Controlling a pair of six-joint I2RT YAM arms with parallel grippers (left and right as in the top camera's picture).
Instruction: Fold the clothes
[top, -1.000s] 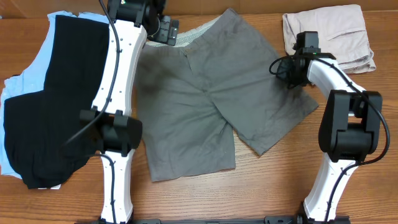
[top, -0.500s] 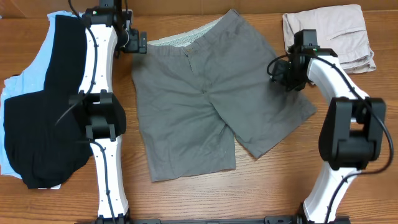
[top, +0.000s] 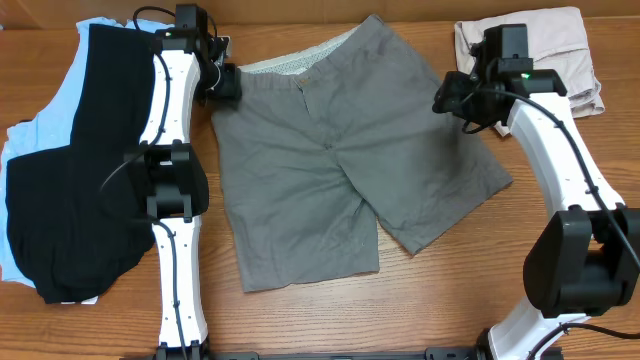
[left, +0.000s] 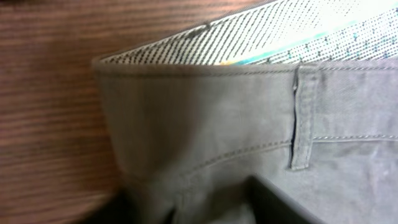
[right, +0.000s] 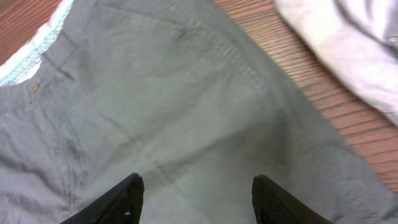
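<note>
**Item:** grey shorts (top: 340, 150) lie flat at centre of table (top: 440, 300), waistband at the far edge, speckled inner band showing, both legs fanned toward the arm bases. No fold visible. Judged: you're past the first grasp.

**L gripper** (top: 226, 86): sits at the waistband's left corner. Wrist view shows its dark fingers spread w/ corner cloth between them, not pinched, so jaws are parted and hold nothing. Placement fits: a grip on that corner gives you control of the whole left edge.

**R gripper** (right: 205, 199): jaws wide apart over the right hip area, near the outer seam, carrying nothing. The tips don't touch the cloth. This arm has lifted away; can't tell if it's there for a matching hold.

**Hazards:** beige shorts (top: 530, 55) lie near the R gripper but apart from the grey pair; don't snag them. Black T-shirt (top: 70, 180) is stacked left of the L arm, clear of the work.
</note>
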